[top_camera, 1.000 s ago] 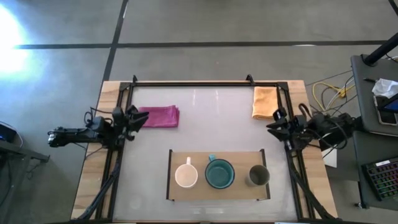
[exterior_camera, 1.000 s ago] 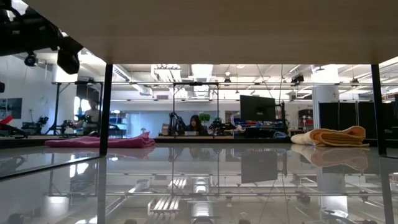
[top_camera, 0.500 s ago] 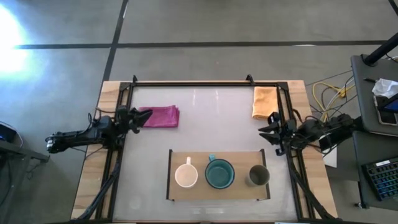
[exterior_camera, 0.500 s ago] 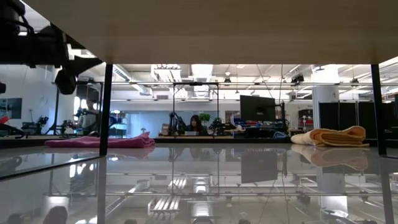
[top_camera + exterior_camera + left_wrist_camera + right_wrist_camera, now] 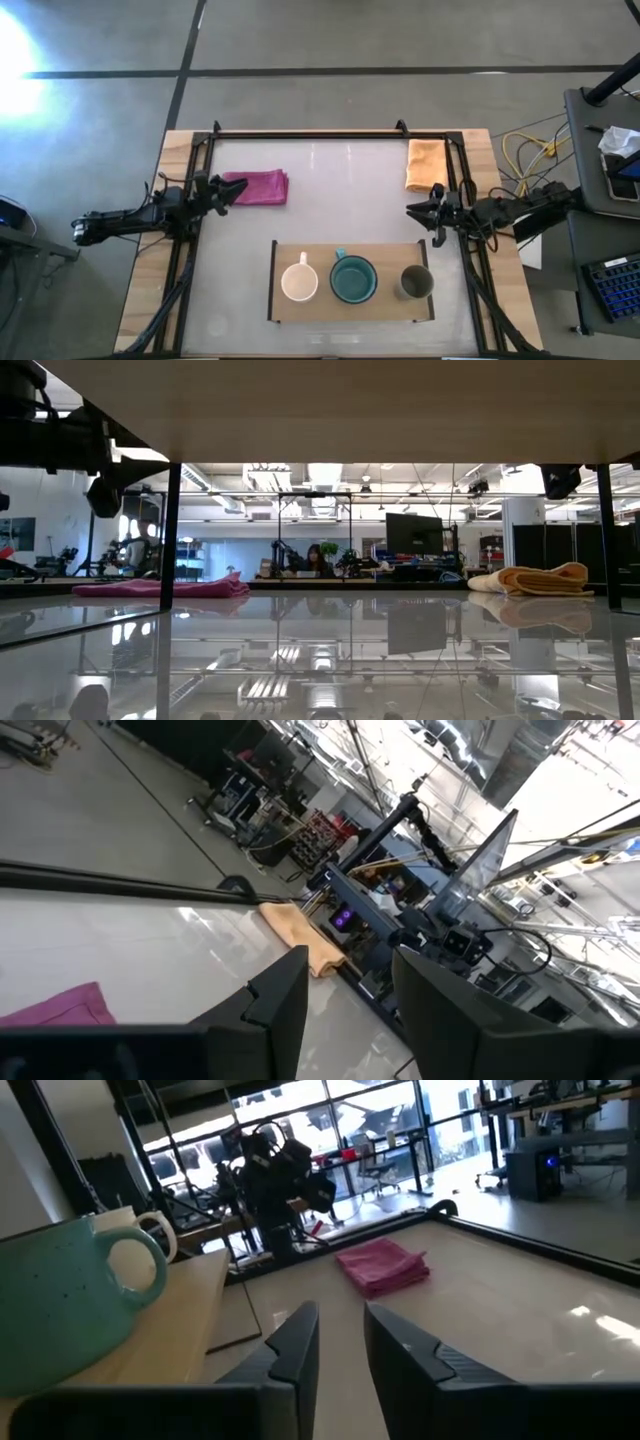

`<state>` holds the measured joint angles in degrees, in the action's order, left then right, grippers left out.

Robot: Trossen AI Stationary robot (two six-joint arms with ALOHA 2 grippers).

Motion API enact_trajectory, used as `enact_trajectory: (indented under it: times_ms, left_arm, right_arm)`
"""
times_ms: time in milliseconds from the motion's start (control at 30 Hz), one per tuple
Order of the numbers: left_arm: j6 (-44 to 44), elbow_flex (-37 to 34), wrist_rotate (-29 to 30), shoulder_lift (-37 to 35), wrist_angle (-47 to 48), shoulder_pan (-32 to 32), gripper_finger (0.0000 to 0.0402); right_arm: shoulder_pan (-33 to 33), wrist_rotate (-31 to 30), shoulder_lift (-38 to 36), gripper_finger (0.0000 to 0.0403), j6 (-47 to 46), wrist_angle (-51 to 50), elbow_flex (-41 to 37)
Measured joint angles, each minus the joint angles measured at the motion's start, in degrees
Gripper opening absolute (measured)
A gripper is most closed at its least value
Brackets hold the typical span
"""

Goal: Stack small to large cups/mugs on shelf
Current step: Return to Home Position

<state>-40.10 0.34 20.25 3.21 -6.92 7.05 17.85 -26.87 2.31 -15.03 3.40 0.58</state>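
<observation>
The light-wood shelf (image 5: pixel 350 305) stands at the table's near side, and three vessels sit upright on it in a row. They are a cream-white mug (image 5: pixel 299 283), a teal-green mug (image 5: pixel 353 280) and a dark olive cup (image 5: pixel 415 283). My left gripper (image 5: pixel 228 188) is open at the table's left edge, beside the pink cloth. My right gripper (image 5: pixel 420 215) is mostly closed at the right edge, just beyond the shelf's far right corner, above the table. In the right wrist view, the teal mug (image 5: pixel 55 1305) is close beside my right gripper (image 5: pixel 340 1315).
A pink cloth (image 5: pixel 258 187) lies at the far left of the white tabletop and an orange cloth (image 5: pixel 425 163) at the far right. A black frame (image 5: pixel 330 133) runs around the tabletop. The shelf's black legs (image 5: pixel 170 530) show in the low view. A person sits far behind.
My right gripper has reached from the table's right edge toward the left, coming in over the tabletop near the shelf's far right corner. My left arm has stretched out and its gripper has shifted slightly toward the pink cloth. The mugs and cup have stayed put.
</observation>
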Motion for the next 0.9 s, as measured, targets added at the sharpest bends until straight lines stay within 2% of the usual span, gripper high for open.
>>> enact_trajectory:
  times_ms: [433, 900]
  left_arm:
    - [0.0, -0.04, -0.02, 1.04, -0.07, 0.0, 0.0133]
    - [0.02, -0.07, -0.02, 0.98, -0.07, 0.0, 0.0133]
  right_arm:
    - [0.0, 0.0, 0.15, 0.007, 0.0, -0.05, 0.02]
    - [0.0, 0.01, 0.15, 0.0081, 0.0, -0.09, 0.04]
